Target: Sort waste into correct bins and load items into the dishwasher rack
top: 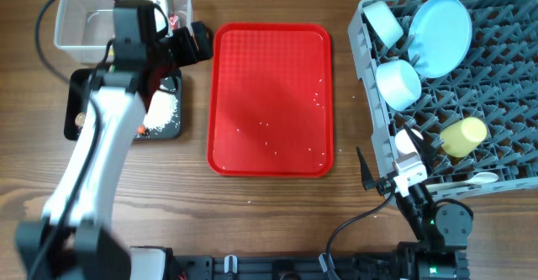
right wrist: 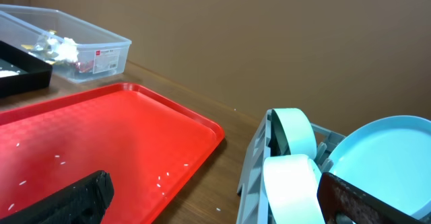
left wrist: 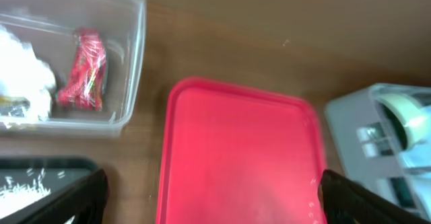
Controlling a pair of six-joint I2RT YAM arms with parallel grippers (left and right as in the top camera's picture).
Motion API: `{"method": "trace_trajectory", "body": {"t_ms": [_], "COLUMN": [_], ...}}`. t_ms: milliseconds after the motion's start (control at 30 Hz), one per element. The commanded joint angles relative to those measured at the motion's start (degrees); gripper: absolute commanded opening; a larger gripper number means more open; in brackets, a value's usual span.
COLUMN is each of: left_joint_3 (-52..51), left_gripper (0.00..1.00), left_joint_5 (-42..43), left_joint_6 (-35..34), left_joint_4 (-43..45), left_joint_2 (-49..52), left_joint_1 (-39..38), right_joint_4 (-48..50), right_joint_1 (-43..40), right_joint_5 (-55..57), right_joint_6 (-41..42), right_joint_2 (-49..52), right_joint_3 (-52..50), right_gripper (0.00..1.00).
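- Tub (top: 77, 23): far left of desk (top: 277, 217); holds tissue (left wrist: 23, 76) and red wrapper (left wrist: 84, 69).
- Black tray (top: 74, 112): just beside tub; holds rice (top: 164, 108).
- Left claw (left wrist: 215, 207): wide, empty, between tub and red tray (top: 269, 61).
- Red tray: centre; stray grains (top: 269, 129).
- Right claw (right wrist: 215, 204): wide, empty, at left edge of rack (top: 504, 103).
- Rack: right; holds plate (top: 441, 32), bowls (top: 398, 82), yellow cup (top: 464, 135), white cup, spoon (top: 475, 179).

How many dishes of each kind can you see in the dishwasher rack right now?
Bowls: 2
Plate: 1
Yellow cup: 1
White spoon: 1
White cup: 1
Total: 6 visible from overhead
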Motion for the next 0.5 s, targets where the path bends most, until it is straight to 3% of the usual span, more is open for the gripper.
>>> {"method": "trace_trajectory", "body": {"t_ms": [0, 467], "left_joint_3": [-10.01, -52.48], "left_gripper": [1.00, 1.00], "left_joint_5": [-2.45, -1.66], "left_joint_6": [2.56, 2.49], "left_joint_4": [3.87, 20.00], "left_joint_2": [-10.97, -54.69], "left_joint_1": [1.01, 7.58], "right_joint_4": [0.33, 0.33], "right_joint_1": [0.28, 0.28], "right_joint_5": [0.81, 0.81], "right_joint_6": [-1.01, -1.07], "right_joint_2": [-0.85, -0.79], "right_joint_3": [-0.07, -0.07], "right_gripper": [1.00, 1.00]}}
